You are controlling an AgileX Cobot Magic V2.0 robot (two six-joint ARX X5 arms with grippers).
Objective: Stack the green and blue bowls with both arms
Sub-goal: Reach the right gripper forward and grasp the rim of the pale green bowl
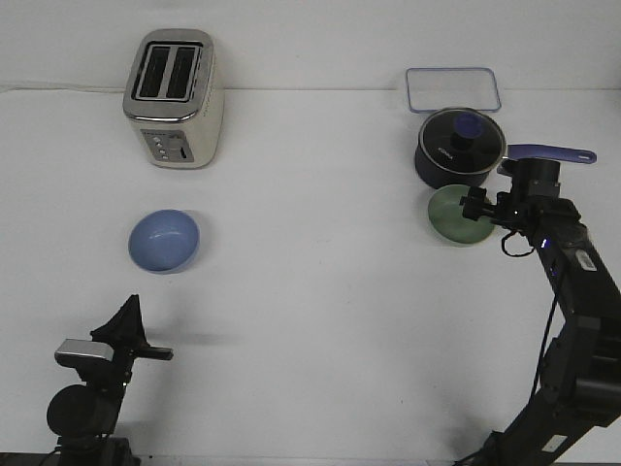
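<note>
The light blue bowl (pixel 164 241) sits upright on the white table at the left, below the toaster. The pale green bowl (pixel 453 216) sits at the right, just in front of the dark saucepan. My right gripper (pixel 475 207) is at the green bowl's right rim, with its fingers over the rim. They are open, not clamped on it. My left gripper (pixel 132 309) is low at the front left, well short of the blue bowl. Its fingers meet in a point and hold nothing.
A cream toaster (pixel 175 97) stands at the back left. A dark navy saucepan (pixel 459 148) with a lid and a long blue handle stands right behind the green bowl. A clear rectangular container (pixel 452 89) lies behind the saucepan.
</note>
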